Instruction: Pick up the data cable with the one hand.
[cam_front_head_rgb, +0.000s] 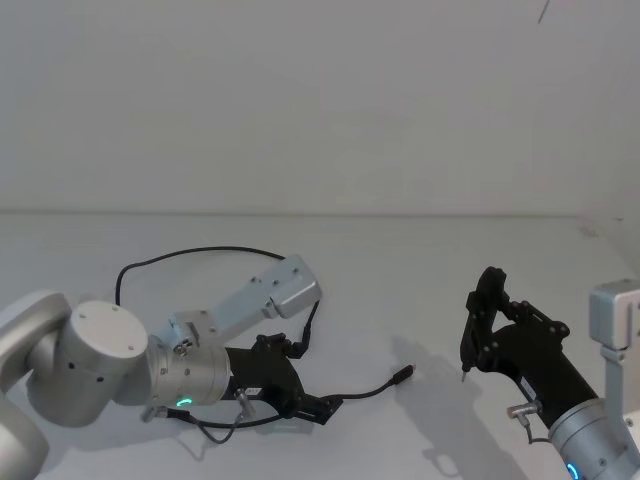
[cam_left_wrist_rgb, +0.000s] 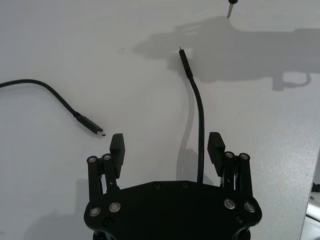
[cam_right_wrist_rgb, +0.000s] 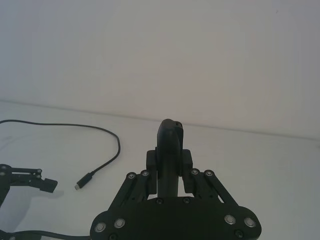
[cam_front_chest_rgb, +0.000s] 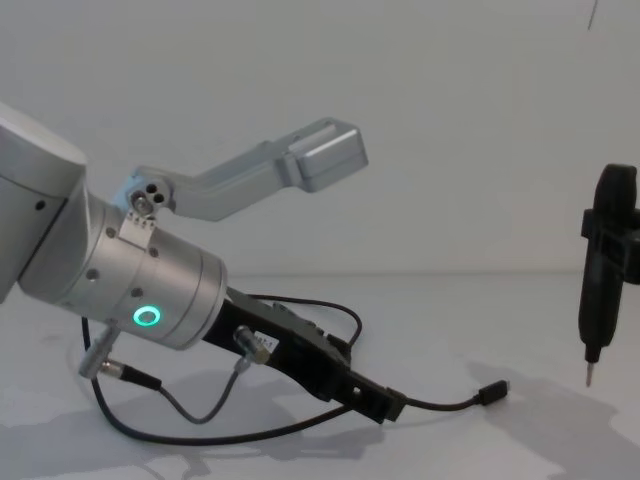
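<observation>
Data cable (cam_left_wrist_rgb: 201, 120) lay on the white counter (cam_left_wrist_rgb: 60, 45), its cord running between the spread-apart fingers of the left tool (cam_left_wrist_rgb: 166, 146), close to one pad (cam_left_wrist_rgb: 216, 144). To grip well, that tool would likely need to centre the thin cord and sit low before closing. Farther off, the right tool (cam_right_wrist_rgb: 169, 162) hung clamped on a pointed stick (cam_right_wrist_rgb: 170, 132).

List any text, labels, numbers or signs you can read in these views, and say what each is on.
No text can be read.
White label on the left end effector: too small to read.
Data cable: no markings visible.
Black pointed tool in the right end effector: no lettering visible.
</observation>
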